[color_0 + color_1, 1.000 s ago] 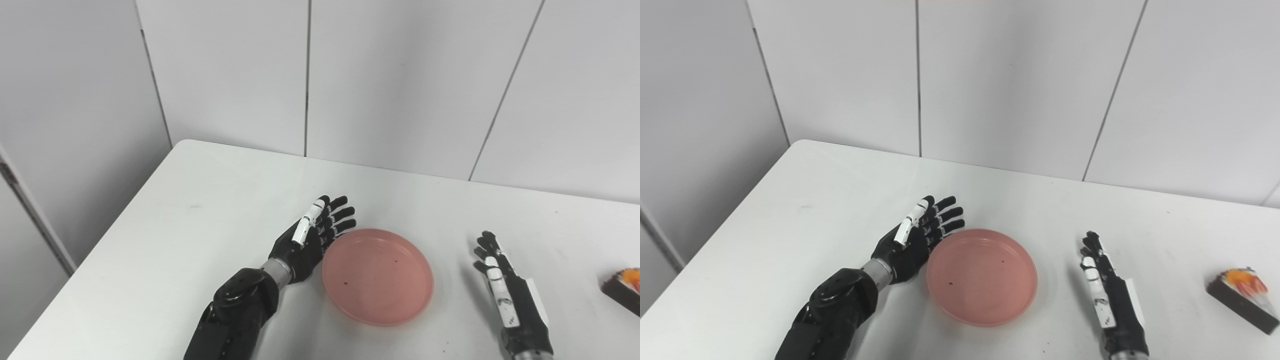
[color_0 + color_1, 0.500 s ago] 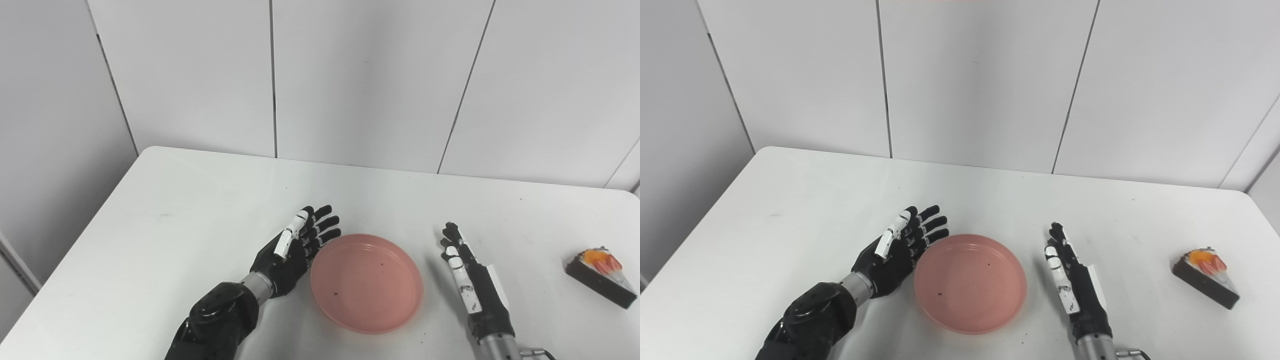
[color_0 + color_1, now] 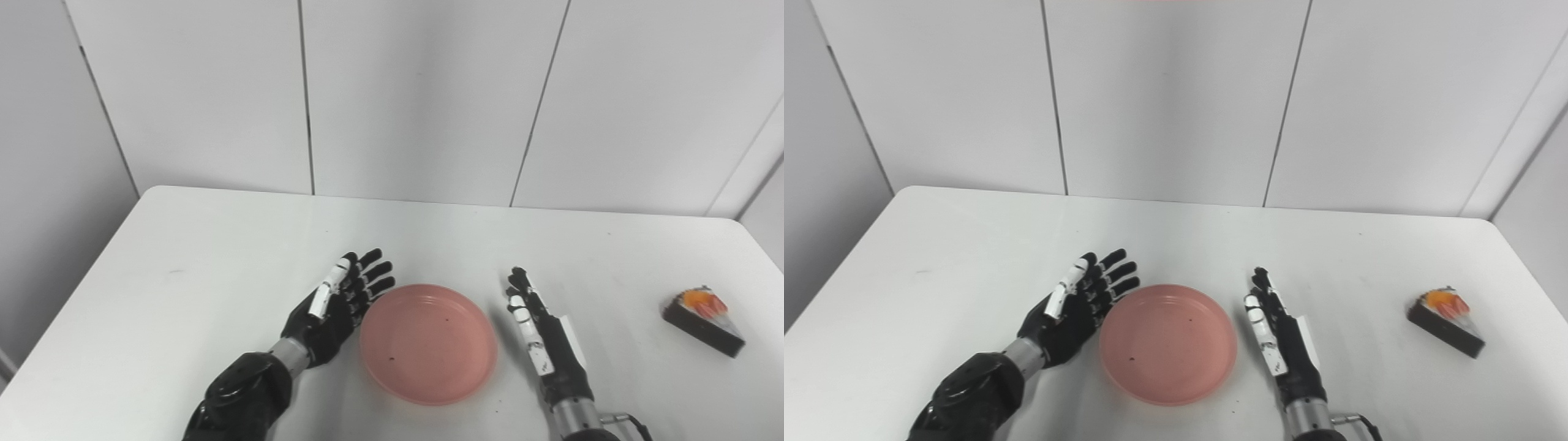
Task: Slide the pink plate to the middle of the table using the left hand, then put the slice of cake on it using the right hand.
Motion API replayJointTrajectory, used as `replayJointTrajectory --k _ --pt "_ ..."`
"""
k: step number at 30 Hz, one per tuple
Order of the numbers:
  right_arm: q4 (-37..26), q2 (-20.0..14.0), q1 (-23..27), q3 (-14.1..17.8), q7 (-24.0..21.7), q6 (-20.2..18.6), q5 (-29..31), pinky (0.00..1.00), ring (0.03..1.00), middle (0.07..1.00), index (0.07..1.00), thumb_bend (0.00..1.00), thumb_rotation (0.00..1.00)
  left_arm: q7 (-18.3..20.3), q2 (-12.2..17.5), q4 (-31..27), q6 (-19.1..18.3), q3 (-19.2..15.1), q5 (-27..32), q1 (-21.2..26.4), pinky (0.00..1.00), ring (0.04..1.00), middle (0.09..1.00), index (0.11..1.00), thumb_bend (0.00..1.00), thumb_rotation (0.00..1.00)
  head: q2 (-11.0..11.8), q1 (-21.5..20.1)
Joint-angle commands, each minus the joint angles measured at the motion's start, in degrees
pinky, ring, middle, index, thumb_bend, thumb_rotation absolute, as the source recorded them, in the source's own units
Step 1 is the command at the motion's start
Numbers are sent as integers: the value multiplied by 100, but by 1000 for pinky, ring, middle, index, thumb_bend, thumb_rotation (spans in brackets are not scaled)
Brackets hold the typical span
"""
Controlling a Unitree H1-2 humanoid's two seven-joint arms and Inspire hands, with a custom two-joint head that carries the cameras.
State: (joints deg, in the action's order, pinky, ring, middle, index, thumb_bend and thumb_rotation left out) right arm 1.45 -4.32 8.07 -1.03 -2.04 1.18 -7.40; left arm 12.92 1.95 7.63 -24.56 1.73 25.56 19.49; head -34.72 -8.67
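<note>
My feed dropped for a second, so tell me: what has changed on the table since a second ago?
Mostly the camera has panned right, bringing the cake fully into view. Nothing was taken hold of or let go. The left robot hand stays open beside the plate, at its left rim; the right robot hand stays open on the table, right of the plate. The cake lies untouched at far right.
</note>
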Motion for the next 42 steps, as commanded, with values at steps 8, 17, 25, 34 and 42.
replayJointTrajectory --k 8,17,25,34,42 --pt "-254 -19 189 -223 685 480 -1086 840 899 933 946 442 1000 142 271 223 196 -275 -153 -112 948 938 948 944 366 1000 95 -1019" --pt "-624 -395 598 -56 1163 368 -2086 690 782 875 922 583 864 521 449 612 462 -394 -113 -54 966 950 959 955 365 1000 209 -1616" --pt "-1204 -996 1000 245 1023 -81 -2782 570 732 878 920 701 656 673 512 704 347 -540 -15 -18 964 951 958 953 354 1000 271 -1994" --pt "-1839 -2003 1216 610 10 -1084 -3141 584 784 918 906 814 480 818 554 1065 343 -649 109 75 930 923 931 922 396 993 305 -2146" --pt "-2058 -2874 1122 912 -828 -1886 -3392 556 766 908 894 829 416 892 669 1190 365 -627 95 97 900 900 912 905 409 941 330 -2308"
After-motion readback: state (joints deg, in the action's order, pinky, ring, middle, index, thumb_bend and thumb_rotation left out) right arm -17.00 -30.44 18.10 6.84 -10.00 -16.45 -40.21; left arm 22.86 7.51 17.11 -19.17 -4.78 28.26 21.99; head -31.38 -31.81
